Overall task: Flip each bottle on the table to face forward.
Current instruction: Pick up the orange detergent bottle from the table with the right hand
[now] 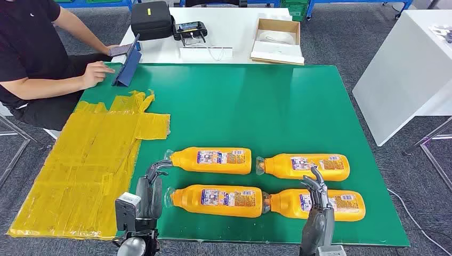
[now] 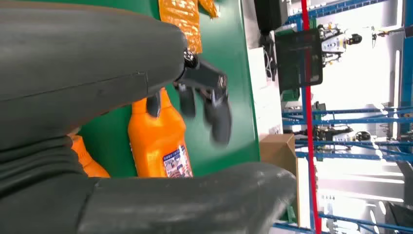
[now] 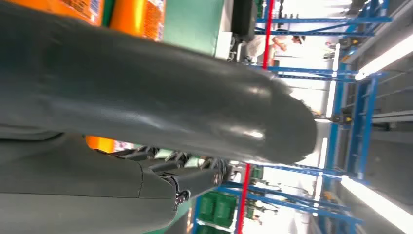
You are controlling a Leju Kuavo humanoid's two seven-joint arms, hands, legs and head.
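Bottles (image 1: 266, 182) lie in head view; shelving (image 3: 360, 126) fills wrist background.

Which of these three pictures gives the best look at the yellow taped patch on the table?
The head view: the yellow taped patch lies whole on the green table's left side, beside the left hand. The left wrist view catches a scrap of it past the fingers. The right wrist view gives nothing I can identify as it.

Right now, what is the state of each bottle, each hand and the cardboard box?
Back left bottle: lying, label up, untouched.
Back right bottle: lying, label up.
Front left bottle: lying, label up.
Front right bottle: lying, label up, partly behind right hand.
Left hand: open, holding nothing.
Right hand: open, above front right bottle.
Cardboard box: open.
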